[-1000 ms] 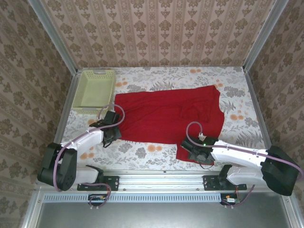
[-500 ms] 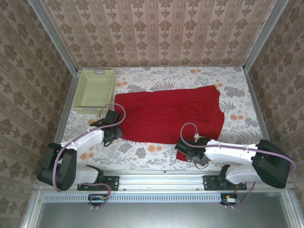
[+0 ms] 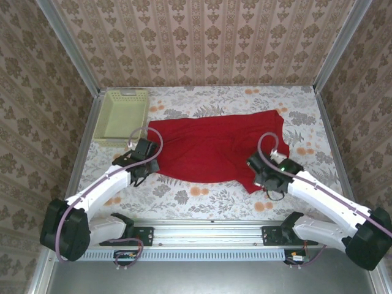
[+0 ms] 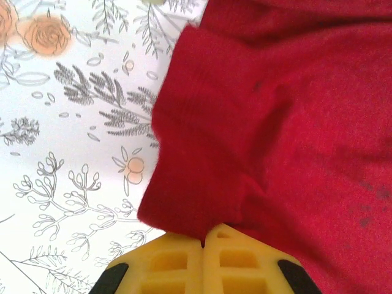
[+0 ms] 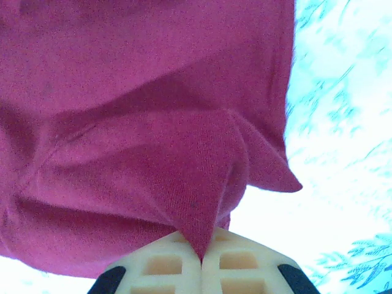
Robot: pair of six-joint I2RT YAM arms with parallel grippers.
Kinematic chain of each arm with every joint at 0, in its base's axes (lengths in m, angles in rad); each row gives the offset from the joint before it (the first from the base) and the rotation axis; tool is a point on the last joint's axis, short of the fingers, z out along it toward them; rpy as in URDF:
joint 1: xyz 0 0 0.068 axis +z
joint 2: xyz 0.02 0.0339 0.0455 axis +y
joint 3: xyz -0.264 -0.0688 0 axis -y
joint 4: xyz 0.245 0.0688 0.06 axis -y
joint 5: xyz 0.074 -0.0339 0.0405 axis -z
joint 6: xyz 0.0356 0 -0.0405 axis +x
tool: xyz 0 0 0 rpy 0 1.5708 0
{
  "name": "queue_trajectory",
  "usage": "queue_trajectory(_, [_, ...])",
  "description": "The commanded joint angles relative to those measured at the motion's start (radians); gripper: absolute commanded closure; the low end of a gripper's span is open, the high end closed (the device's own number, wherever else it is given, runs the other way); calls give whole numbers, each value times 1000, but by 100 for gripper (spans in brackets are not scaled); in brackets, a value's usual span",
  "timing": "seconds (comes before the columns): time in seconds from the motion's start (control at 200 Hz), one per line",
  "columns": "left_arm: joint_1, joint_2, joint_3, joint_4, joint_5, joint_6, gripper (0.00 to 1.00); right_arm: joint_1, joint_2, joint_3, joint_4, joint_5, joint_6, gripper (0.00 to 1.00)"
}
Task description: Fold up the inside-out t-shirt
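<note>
Looking down from the top external camera, you have the red inside-out t-shirt spread wide across the middle of the flowered desk. The left end effector is at its near-left corner and the right end effector at its near-right corner. The pale green perforated basket sits just beside the shirt's far-left corner, so a fold carried that way could drape cloth over its rim. From the left wrist, the left end effector is closed with only a thin lip of the shirt's edge pinched between its yellow pads, and I judge a quick lift could pull it free. From the right wrist, the right end effector is likewise clamped on a narrow peak of cloth, with fabric bunched above it. Uneven travel between your two arms would likely set a crooked crease.
</note>
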Motion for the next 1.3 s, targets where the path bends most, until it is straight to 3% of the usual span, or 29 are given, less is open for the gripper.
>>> queue_trajectory(0.0, [-3,53,91,-44,-47,12,100,-138,39,110,1,-35,-255,98])
queue_trajectory(0.29, [33,300,405,-106,-133,49,100,-353,360,454,80,-58,-492,96])
queue_trajectory(0.74, [114,674,810,-202,-178,102,100,-391,821,898,67,-53,-614,90])
queue_trajectory(0.89, [117,773,904,-233,-178,108,100,-412,916,985,60,-67,-622,83])
queue_trajectory(0.95, [119,808,936,-245,-186,111,93,-418,951,1011,59,-72,-624,77])
queue_trajectory(1.065, [127,880,1017,-303,-219,114,77,-438,1020,1079,39,-70,-629,52])
queue_trajectory(1.155, [123,896,1073,-344,-260,129,59,-446,1031,1111,11,-45,-635,47])
queue_trajectory(1.295, [95,814,1036,-314,-265,164,51,-442,922,981,57,-83,-646,47])
